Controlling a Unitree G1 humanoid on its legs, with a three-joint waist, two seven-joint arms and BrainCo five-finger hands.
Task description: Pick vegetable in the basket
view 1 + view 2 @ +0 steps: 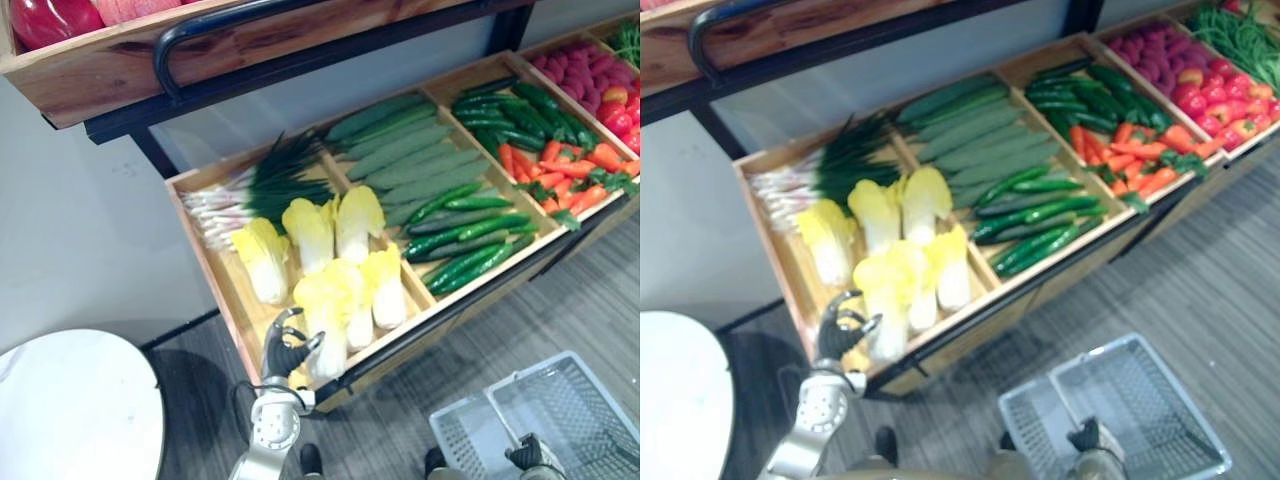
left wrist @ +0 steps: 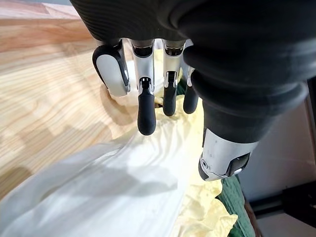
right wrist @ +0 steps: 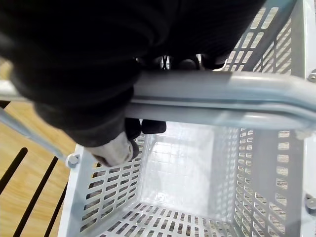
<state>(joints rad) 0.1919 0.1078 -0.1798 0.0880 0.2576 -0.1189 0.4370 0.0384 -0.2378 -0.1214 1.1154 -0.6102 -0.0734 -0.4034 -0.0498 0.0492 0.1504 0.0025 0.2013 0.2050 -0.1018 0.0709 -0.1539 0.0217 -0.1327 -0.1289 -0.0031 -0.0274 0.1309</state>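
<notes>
The left hand [image 1: 285, 348] hangs at the near corner of the tray [image 1: 218, 278], fingers [image 2: 146, 111] apart, just over the nearest cabbage [image 1: 325, 312], which it has not yet gripped. The right hand [image 3: 114, 148] is clamped on the handle [image 3: 222, 96] of the basket [image 1: 470, 432], below the tray and empty. By my reckoning the lifting and dropping in are still to come.

1. This is a grocery shop's produce section: a sloping wooden display rack [image 1: 228, 290] is split into compartments.
2. The compartments hold heaps of more than one sort: cabbages [image 1: 335, 250], spring onions [image 1: 250, 195], cucumbers [image 1: 410, 160], carrots [image 1: 565, 170].
3. A second wooden shelf [image 1: 100, 65] with red produce sits above it.
4. A grey plastic shopping basket [image 1: 560, 410] with a bar handle is in front of the rack, over a grey plank floor [image 1: 600, 290].
</notes>
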